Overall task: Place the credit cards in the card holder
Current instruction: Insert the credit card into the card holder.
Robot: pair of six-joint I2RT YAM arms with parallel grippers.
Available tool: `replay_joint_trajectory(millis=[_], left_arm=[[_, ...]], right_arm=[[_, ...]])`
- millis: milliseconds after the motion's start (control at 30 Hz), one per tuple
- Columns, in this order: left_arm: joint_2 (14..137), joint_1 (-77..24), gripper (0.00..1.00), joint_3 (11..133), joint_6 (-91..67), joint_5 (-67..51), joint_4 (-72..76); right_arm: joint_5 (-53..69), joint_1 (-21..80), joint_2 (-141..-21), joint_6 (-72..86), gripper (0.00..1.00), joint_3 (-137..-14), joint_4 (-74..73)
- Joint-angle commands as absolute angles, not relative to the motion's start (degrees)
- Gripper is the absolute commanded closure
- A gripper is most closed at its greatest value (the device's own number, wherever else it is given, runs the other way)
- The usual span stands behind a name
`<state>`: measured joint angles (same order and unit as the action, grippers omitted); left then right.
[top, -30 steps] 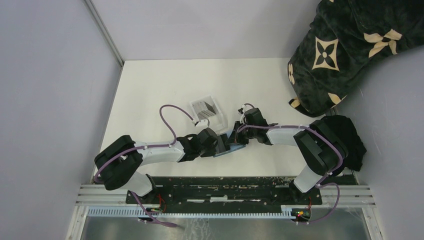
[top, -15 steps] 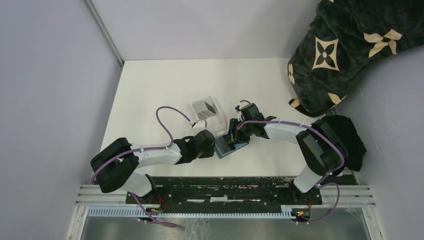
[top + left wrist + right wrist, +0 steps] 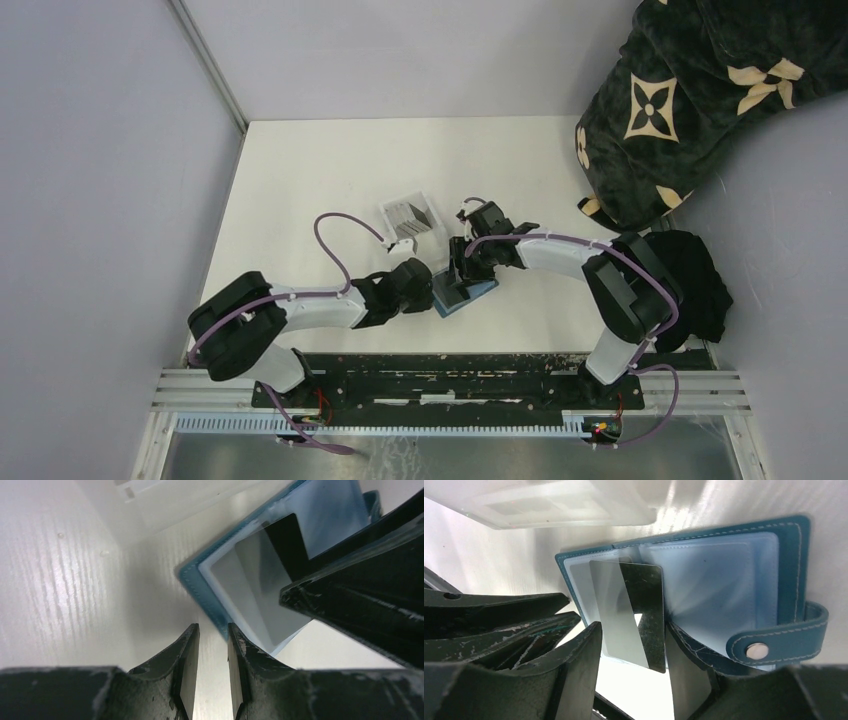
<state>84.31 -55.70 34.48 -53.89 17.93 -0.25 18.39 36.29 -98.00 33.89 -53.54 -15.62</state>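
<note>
The teal card holder lies open on the white table, just ahead of both arms. A grey and black credit card is part way in its left clear pocket, the right end sticking out. My right gripper is open, its fingers on either side of that end with a gap on the left. My left gripper is at the holder's near left corner, jaws slightly open over bare table, the right fingertip against the teal edge. More greyish cards lie in the clear tray.
The clear tray sits just beyond the holder. A black patterned bag fills the far right corner and a black cloth lies beside the right arm. Grey walls close in left and behind.
My right gripper has gone from shut to open, letting go of the card, and has stayed over the holder. The left gripper's opening looks unchanged.
</note>
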Motion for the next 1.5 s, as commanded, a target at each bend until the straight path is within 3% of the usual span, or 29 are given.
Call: replay_joint_trajectory(millis=[0, 367, 667, 900, 967, 1467], left_arm=[[87.6, -55.9, 0.65, 34.9, -54.1, 18.1, -0.9], [89.8, -55.8, 0.65, 34.8, -53.2, 18.1, -1.1], [84.5, -55.8, 0.65, 31.7, -54.3, 19.9, -2.3], [82.3, -55.8, 0.65, 29.3, -55.2, 20.1, -2.1], [82.3, -55.8, 0.65, 29.0, -55.3, 19.9, -1.9], [82.3, -55.8, 0.66, 27.3, -55.2, 19.1, -1.6]], right_arm=[[16.0, 38.4, -100.2, 31.4, 0.44, -55.9, -17.0], [13.8, 39.7, -101.1, 29.8, 0.45, -58.1, -19.7], [10.4, 39.7, -101.8, 27.1, 0.44, -62.0, -23.3], [8.9, 41.1, -103.7, 25.4, 0.36, -65.4, -25.5], [8.1, 41.6, -104.1, 25.0, 0.30, -66.0, -26.1], [4.3, 45.3, -108.1, 23.3, 0.21, -70.2, -28.4]])
